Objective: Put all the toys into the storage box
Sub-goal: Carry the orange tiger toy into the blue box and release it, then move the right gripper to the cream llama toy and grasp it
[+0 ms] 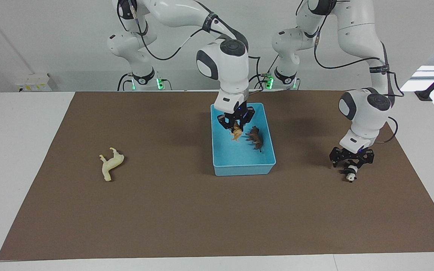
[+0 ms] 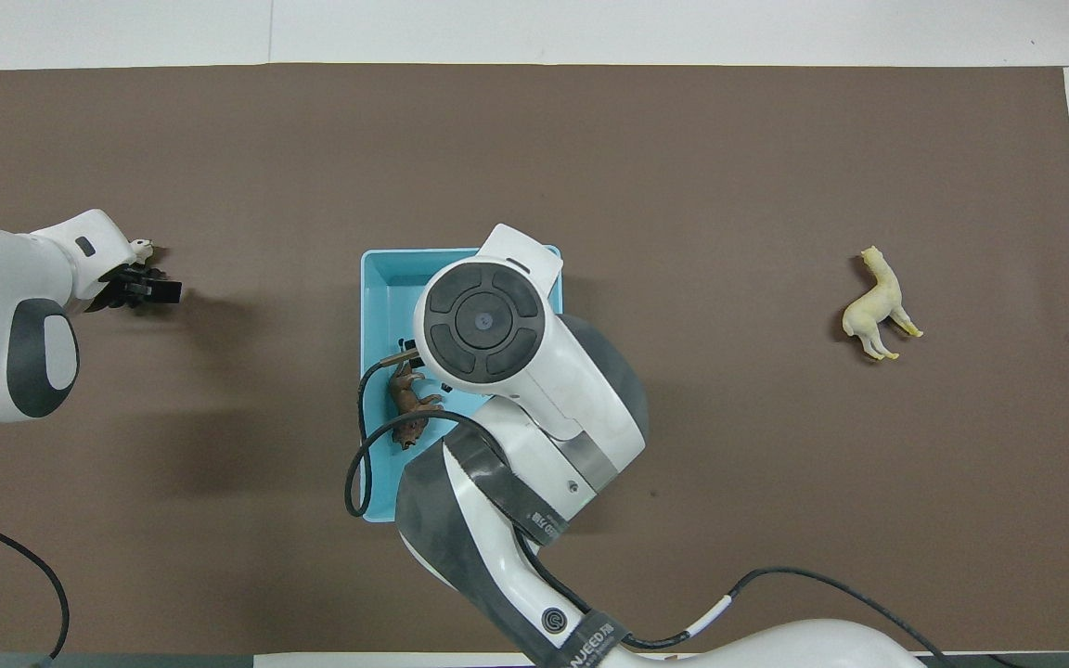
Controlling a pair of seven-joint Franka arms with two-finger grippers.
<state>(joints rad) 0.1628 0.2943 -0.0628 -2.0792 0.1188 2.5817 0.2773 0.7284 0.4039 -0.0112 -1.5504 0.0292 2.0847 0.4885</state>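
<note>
The light blue storage box (image 1: 239,170) stands mid-table, partly covered by the right arm in the overhead view (image 2: 375,278). The brown lion (image 1: 255,138) lies inside it (image 2: 409,404). My right gripper (image 1: 236,127) is above the box, shut on the orange tiger (image 1: 236,134), which hangs well above the box floor beside the lion. My left gripper (image 1: 350,166) is down at the mat, right over the black-and-white panda (image 1: 350,175) toward the left arm's end (image 2: 140,248). The cream horse (image 1: 110,162) lies on its side toward the right arm's end (image 2: 876,306).
A brown mat (image 1: 187,210) covers most of the white table (image 1: 17,158). The right arm's cable loops over the box edge nearest the left arm. No other objects lie on the mat.
</note>
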